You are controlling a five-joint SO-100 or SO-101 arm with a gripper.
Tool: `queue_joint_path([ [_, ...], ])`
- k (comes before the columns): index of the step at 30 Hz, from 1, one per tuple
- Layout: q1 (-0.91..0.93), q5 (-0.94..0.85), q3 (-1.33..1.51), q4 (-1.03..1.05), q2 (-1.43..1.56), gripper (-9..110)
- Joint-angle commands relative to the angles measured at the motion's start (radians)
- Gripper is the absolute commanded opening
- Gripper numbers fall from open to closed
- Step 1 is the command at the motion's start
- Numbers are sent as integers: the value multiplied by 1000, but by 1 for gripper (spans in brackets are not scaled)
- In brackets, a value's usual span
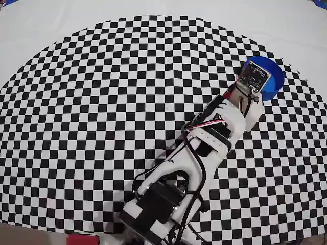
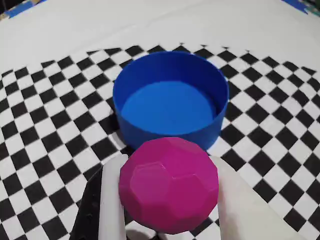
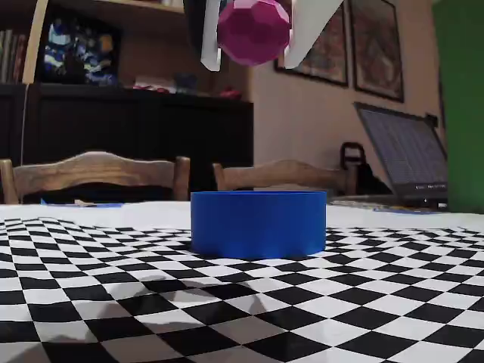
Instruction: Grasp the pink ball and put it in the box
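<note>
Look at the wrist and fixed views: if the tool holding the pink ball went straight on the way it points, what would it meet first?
Most likely not the box. The tool, shut on the pink ball, points nearly level, out over it; the fixed view shows the ball hanging above it. Depth is unclear: what it would meet beyond the box can't be told.

One pink ball (image 2: 168, 185), one blue box (image 2: 170, 100), one claw (image 2: 167, 200), two chairs (image 3: 94, 175), one laptop (image 3: 404, 151).

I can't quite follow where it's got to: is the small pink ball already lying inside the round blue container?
No, the faceted magenta-pink ball hangs clamped in the end effector above the empty blue cylindrical container.
</note>
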Motion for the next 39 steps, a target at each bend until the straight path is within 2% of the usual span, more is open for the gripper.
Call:
queue_joint_path([
  [1,-14,12,-75,-12,-20,0],
  [39,-28,12,-537,-12,-505,0],
])
